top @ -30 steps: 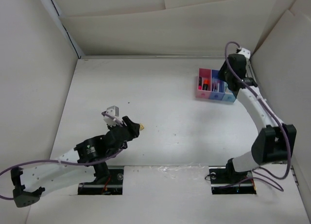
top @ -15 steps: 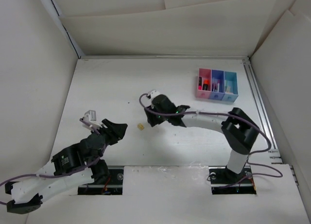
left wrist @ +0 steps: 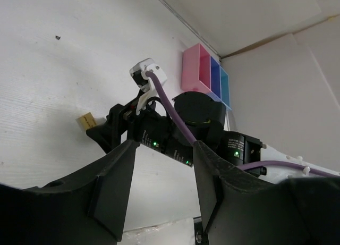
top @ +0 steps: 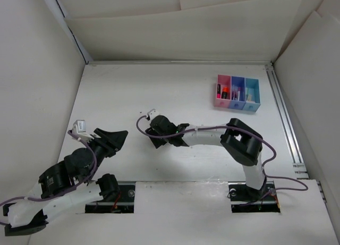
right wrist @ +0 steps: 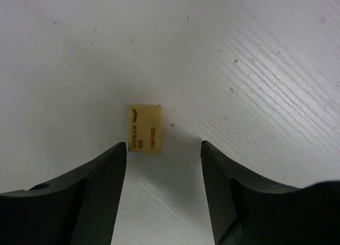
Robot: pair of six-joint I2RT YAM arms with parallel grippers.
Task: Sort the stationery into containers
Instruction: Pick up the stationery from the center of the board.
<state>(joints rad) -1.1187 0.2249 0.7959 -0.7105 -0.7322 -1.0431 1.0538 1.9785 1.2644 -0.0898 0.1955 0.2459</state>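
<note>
Beige eraser cannot be seen from the top view; it lies under the right gripper, well apart from the containers at the far right. The left gripper stands farther off.

From the left wrist, its 2 fingers are spread on nothing, and the eraser shows just beside the right gripper's tip.

From the right wrist, the jaws stand spread and empty. The eraser sits just ahead of the gap, nearer the picture-left finger, with its long axis along the fingers.
</note>
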